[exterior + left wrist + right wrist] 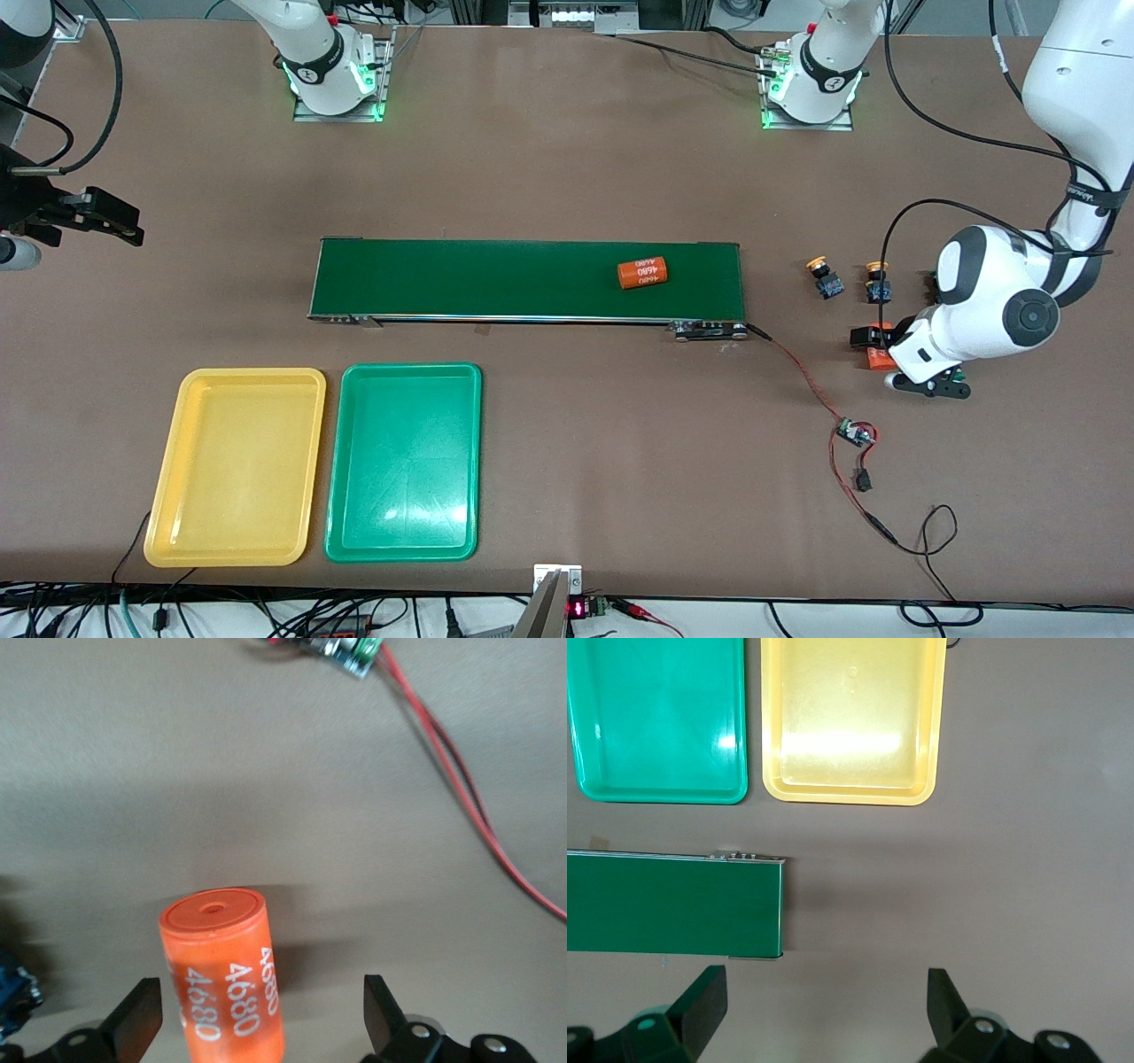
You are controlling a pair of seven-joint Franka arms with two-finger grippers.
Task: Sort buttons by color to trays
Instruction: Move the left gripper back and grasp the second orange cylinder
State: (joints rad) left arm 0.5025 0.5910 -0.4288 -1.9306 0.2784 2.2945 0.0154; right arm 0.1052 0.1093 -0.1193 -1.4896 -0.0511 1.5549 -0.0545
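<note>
Two buttons with yellow-orange caps (824,276) (877,282) sit on the table off the left arm's end of the belt. A blue edge of one button (12,992) shows in the left wrist view. My left gripper (873,347) (263,1019) is low at the table, a little nearer the front camera than those buttons. It is open around an orange cylinder with white print (226,983) (877,357), with a gap on each side. My right gripper (124,221) (827,1005) waits open and empty over the right arm's end of the table. The yellow tray (177,461) (850,793) and green tray (403,549) (656,793) lie side by side, both empty.
A long dark-green conveyor belt (496,279) (673,904) lies mid-table with a second orange cylinder (641,272) on it. A small circuit board (855,432) (350,651) on red-black wires (802,377) (469,797) lies between the belt's end and the front edge.
</note>
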